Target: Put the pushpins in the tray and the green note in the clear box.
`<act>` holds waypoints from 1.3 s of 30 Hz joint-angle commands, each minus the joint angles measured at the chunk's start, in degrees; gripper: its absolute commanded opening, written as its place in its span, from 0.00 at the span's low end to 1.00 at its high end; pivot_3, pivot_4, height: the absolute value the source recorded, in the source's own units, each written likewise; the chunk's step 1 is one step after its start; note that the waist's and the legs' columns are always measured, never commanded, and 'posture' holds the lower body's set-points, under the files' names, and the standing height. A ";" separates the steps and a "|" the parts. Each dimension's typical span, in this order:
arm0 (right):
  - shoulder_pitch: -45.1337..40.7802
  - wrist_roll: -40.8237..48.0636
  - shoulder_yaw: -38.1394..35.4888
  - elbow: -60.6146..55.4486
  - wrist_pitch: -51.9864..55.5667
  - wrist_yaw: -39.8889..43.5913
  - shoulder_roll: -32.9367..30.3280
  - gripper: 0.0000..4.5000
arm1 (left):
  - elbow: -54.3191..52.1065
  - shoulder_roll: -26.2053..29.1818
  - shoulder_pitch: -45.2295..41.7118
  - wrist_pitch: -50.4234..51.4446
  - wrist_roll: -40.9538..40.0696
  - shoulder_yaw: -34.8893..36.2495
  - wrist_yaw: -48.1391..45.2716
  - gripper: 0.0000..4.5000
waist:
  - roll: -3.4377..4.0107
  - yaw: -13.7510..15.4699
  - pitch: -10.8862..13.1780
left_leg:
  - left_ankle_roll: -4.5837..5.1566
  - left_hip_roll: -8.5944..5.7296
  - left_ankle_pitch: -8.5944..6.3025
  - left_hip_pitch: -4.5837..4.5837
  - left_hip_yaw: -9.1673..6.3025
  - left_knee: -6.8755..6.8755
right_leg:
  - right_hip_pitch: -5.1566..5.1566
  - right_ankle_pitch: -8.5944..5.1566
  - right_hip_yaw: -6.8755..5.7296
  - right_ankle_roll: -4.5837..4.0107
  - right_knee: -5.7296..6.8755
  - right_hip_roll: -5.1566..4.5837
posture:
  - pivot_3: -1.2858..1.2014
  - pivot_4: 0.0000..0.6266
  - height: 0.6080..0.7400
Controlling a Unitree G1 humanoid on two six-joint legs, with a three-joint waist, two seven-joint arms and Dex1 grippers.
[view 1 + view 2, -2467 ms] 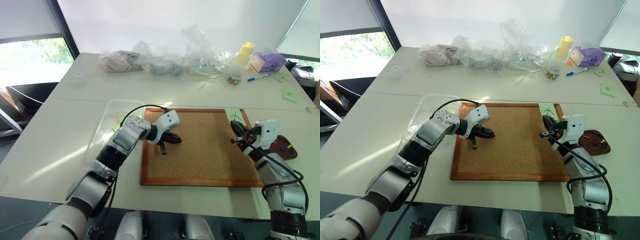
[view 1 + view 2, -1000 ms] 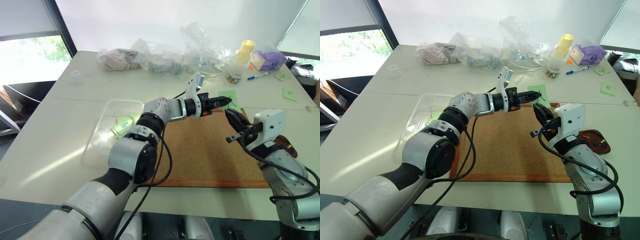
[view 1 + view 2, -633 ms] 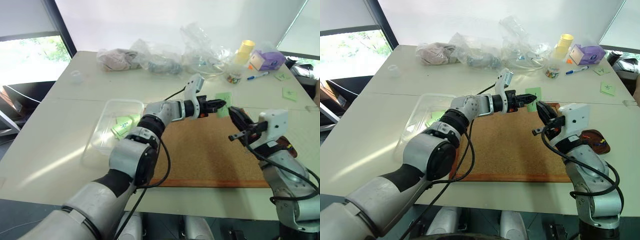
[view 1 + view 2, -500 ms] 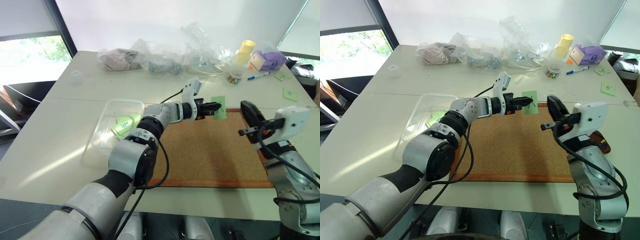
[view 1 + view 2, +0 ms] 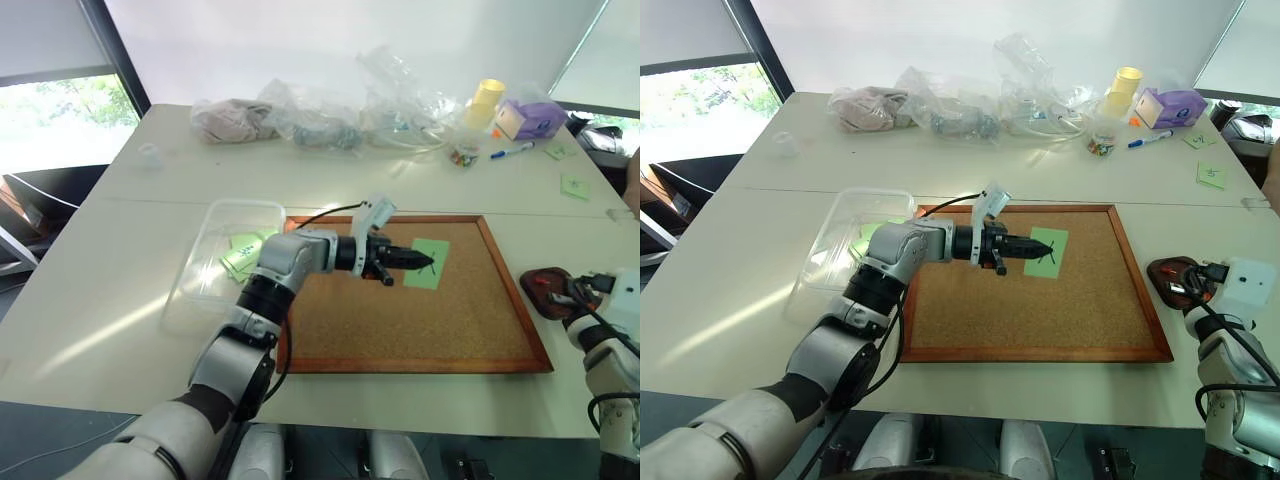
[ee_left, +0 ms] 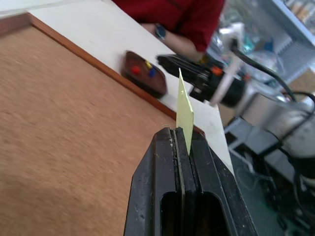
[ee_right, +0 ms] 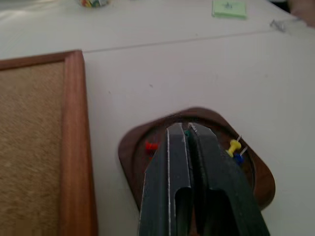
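Observation:
My left gripper [image 5: 424, 262] is shut on the edge of the green note [image 5: 437, 250] and holds it low over the cork board [image 5: 400, 335]; the left wrist view shows the note [image 6: 184, 110] standing up edge-on from the closed fingers. My right gripper [image 7: 181, 129] hangs shut over the dark brown tray [image 7: 129, 158], with a small green speck pinched at its tips. Red [image 7: 150, 145], yellow [image 7: 234, 145] and blue [image 7: 239, 158] pushpins lie in the tray. Left of the board stands the clear box [image 5: 214, 226] with green notes inside.
Floppy plastic bags [image 5: 320, 122], a yellow cup [image 5: 487, 98], a purple block [image 5: 528, 118] and a marker [image 5: 514, 152] line the far side of the table. Loose green notes [image 5: 574, 186] lie at the far right. A person in red [image 6: 189, 17] stands beyond the tray.
The left gripper drew back and sank toward the board with the green note. The right gripper swung away to the right, from beside the note to above the tray.

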 commanded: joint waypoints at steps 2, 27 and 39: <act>-1.27 0.01 -0.93 1.62 -1.67 2.05 -1.46 0.00 | -3.86 -0.04 0.51 0.48 -0.80 -1.03 1.06 0.02 | 0.00 0.00 0.00 | 0.00 0.00 0.00 0.00 0.00 0.00 | 0.01 0.00 0.01 0.00 -0.01 0.00 | 0.52 0.24 0.99; 0.92 11.18 1.72 -18.80 -0.45 12.36 -4.34 0.99 | -18.68 16.64 -0.51 -0.69 -0.01 0.66 1.63 0.00 | 0.10 -1.26 0.04 | -0.01 0.09 0.00 0.03 -0.02 -0.02 | -0.04 0.04 0.02 0.08 0.13 0.07 | 0.52 0.24 0.99; -0.91 26.22 18.71 -34.81 16.01 21.44 -16.02 0.99 | -19.71 40.77 -9.96 27.64 -6.94 9.93 4.12 0.00 | -0.38 -0.61 0.32 | 0.00 0.14 0.00 0.00 -0.19 0.03 | 0.05 0.03 0.01 0.08 0.03 0.03 | 0.52 0.24 0.99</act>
